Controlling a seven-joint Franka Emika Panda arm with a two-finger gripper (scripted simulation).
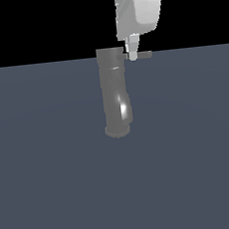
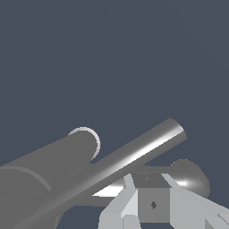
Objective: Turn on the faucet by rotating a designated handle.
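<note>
Parts of the robot arm are cut off at the top edge of the exterior view, so only the white gripper (image 1: 133, 53) shows, reaching down from above. Its tip sits right on the handle (image 1: 144, 55), close to where the handle joins the faucet (image 1: 114, 94). That tip hides a bit of the handle. From this side only one finger shape can be made out, so I cannot tell if the pincer is spread or squeezed.

In the wrist view the gripper (image 2: 152, 203) is cut off by the picture's edge, and its light fingers (image 2: 129, 199) sit on both sides of a small grey block. They look close to it, but I cannot tell if they are squeezing. Long grey bars cross this picture, and it is hard to say which bar is which part.

The faucet stands upright on the flat blue-grey floor (image 1: 53, 183), near the middle of the exterior view. Its long way runs up and down, with a small bulge low down. The handle lies flat and points out sideways toward the exterior view's right.

The floor spreads wide on every side of the faucet, with open room all around.
</note>
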